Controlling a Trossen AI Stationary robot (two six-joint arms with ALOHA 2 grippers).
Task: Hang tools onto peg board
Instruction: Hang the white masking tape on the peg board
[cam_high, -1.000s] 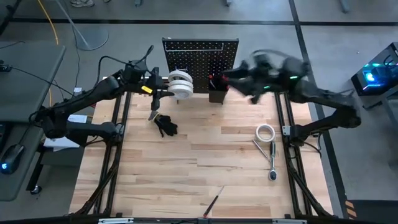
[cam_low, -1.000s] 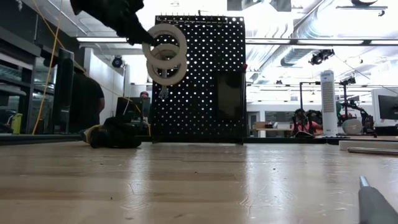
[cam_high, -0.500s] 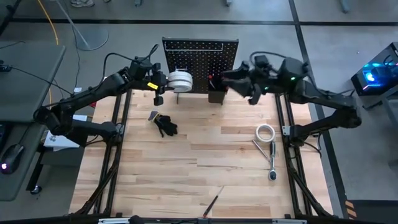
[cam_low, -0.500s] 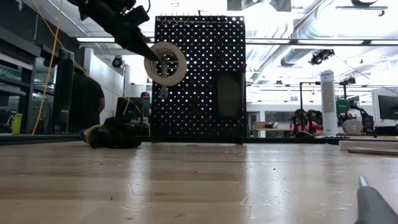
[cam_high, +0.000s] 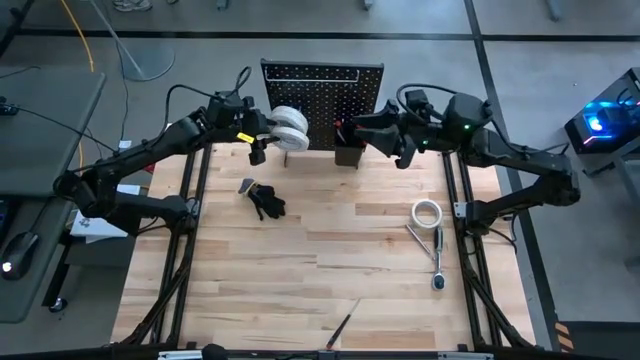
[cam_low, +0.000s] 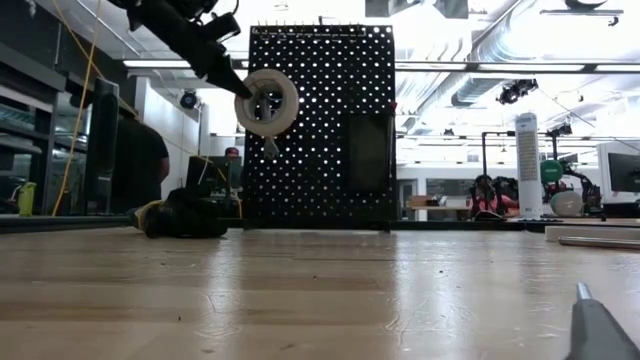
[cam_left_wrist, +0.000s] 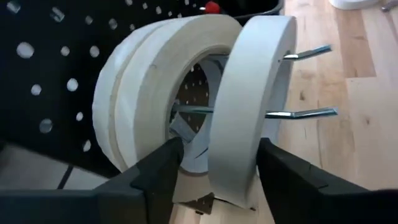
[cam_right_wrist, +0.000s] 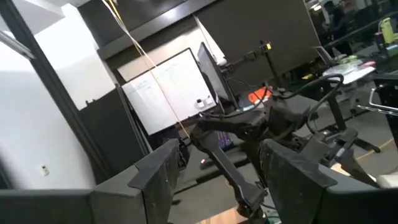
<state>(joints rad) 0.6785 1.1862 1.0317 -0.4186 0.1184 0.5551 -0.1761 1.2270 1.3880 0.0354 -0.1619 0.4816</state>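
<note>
The black peg board (cam_high: 322, 85) stands upright at the table's far edge. Several white tape rolls (cam_high: 288, 127) hang through their holes on two metal pegs (cam_left_wrist: 308, 113) on its left part. My left gripper (cam_left_wrist: 217, 158) is open, one finger on each side of the roll nearest the pegs' free ends (cam_left_wrist: 249, 93). In the low view the left gripper (cam_low: 240, 85) slants down at the rolls (cam_low: 267, 102). A black bin (cam_high: 349, 152) on the board holds a red-handled tool (cam_high: 341, 126). My right gripper (cam_high: 385, 135) hovers open beside the bin, raised. My left gripper has one finger (cam_left_wrist: 165, 165) at the nearest roll's board-side face and the other (cam_left_wrist: 277, 171) at its outer face (cam_left_wrist: 233, 180), coming from the table's left and slanting down. Whether either finger touches the roll, I cannot tell. The roll hangs on the pegs.
On the table lie a white tape roll (cam_high: 427, 212), a silver ratchet (cam_high: 437, 258), a slim screwdriver (cam_high: 342, 325) at the near edge, and a black glove near the board. A person (cam_low: 135, 165) stands behind the table.
My left gripper has gone toward the peg board with a white tape roll. The roll, which hung out of line with the others, has slid onto the pegs and now lines up with them.
</note>
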